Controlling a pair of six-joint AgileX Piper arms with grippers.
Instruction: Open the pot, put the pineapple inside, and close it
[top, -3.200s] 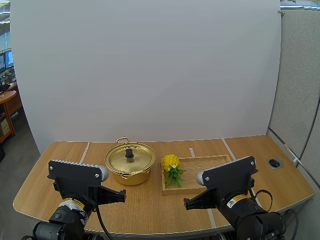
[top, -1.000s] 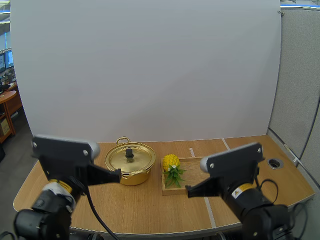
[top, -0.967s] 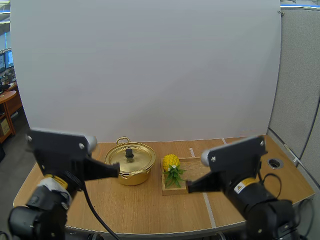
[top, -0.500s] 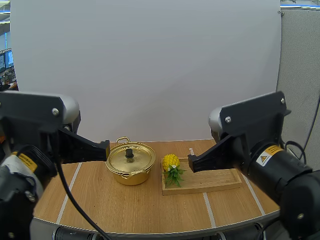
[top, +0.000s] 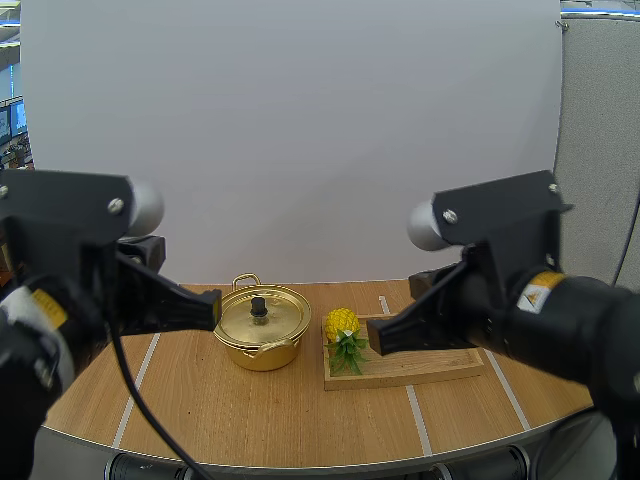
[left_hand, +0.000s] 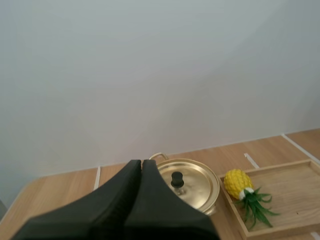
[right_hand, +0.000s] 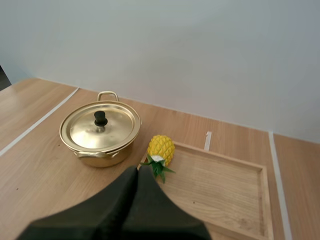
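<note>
Hovering clenched and empty, your right gripper faces the pineapple and left gripper (left_hand: 141, 162) the pot (top: 260, 328); pineapple (top: 341, 323) at its 3 o'clock.

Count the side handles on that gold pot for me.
2. The far handle loops out from the back rim of the pot. The near handle sits on its front wall, facing the arms. None seem hidden.

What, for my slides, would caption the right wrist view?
Shut right jaws face a pineapple on a wooden tray, beside a lidded pot.
</note>
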